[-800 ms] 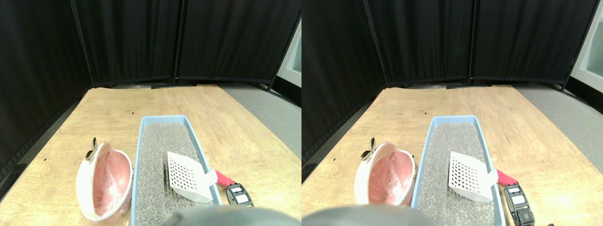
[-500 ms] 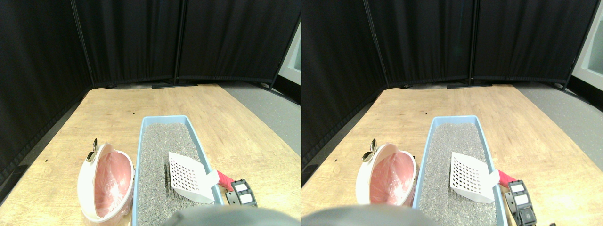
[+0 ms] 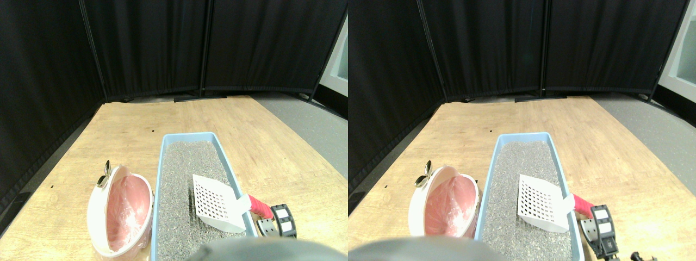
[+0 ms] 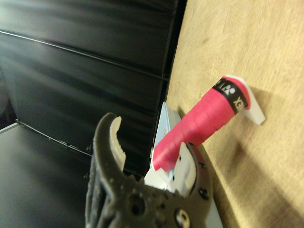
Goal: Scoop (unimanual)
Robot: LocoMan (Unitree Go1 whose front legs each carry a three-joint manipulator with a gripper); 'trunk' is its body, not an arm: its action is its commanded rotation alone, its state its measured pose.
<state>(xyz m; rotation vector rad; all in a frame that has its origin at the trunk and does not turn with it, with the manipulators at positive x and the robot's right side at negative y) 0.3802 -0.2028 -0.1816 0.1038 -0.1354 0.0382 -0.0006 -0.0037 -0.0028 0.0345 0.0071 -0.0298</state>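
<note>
Dark, screw-studded gripper (image 4: 156, 161) frame

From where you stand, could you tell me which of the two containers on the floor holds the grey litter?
The long blue litter tray, with the white scoop resting in it; the round white bin beside it has only a pink liner.

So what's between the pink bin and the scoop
In the stereo view, the blue tray's left wall and a strip of bare grey litter lie between the pink bin and the scoop. Nothing else sits there.
</note>
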